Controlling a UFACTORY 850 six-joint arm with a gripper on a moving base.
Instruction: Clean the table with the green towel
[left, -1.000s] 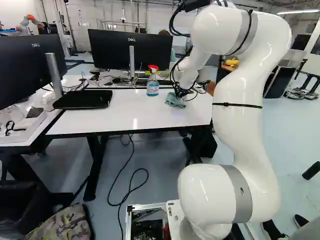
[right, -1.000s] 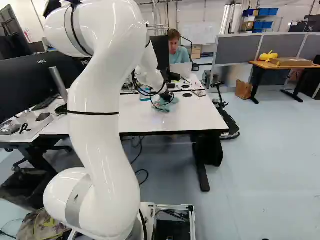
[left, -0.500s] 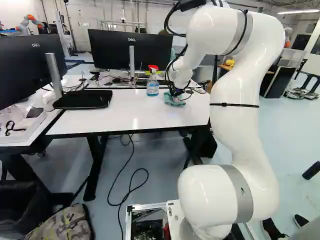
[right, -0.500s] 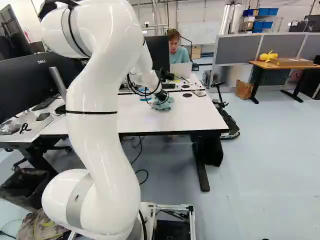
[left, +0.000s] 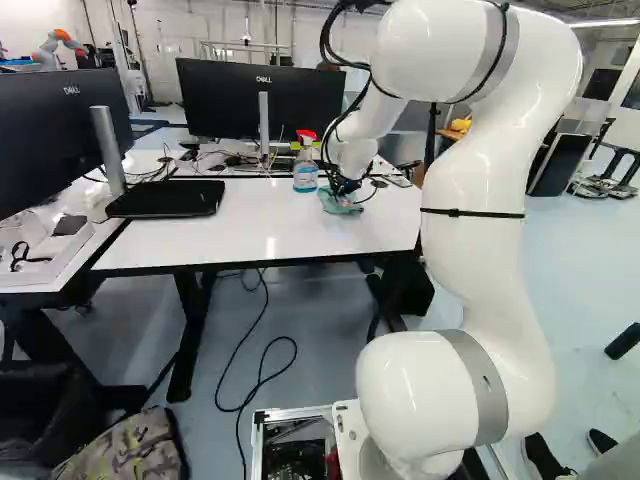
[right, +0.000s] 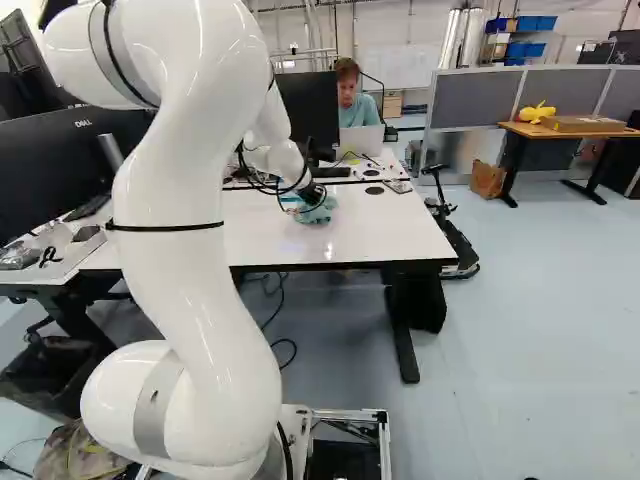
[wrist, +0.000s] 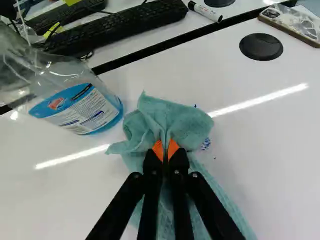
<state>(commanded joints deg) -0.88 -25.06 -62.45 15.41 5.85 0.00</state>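
In the left base view my gripper (left: 342, 188) is low over the white table (left: 270, 232), at the green towel (left: 338, 204). The wrist view shows the gripper (wrist: 165, 153) shut on the towel (wrist: 175, 120), a fold pinched between its orange pads. The cloth lies bunched on the tabletop around and under the fingers. Blue marks (wrist: 205, 144) show on the table right beside the towel's edge. The spray bottle (wrist: 80, 102) with blue liquid stands close beside the towel; its red head (left: 306, 134) shows in the left base view.
Behind the bottle are a keyboard (wrist: 115, 25) and a monitor (left: 262, 100). A marker (wrist: 205, 11), a black round cap (wrist: 261, 46) and a phone (wrist: 295, 22) lie farther off. A black laptop (left: 166, 198) sits at the table's left. A person sits behind the table.
The arm has swung left in both base views, carrying the towel along the tabletop closer to the spray bottle. The base has stayed put.
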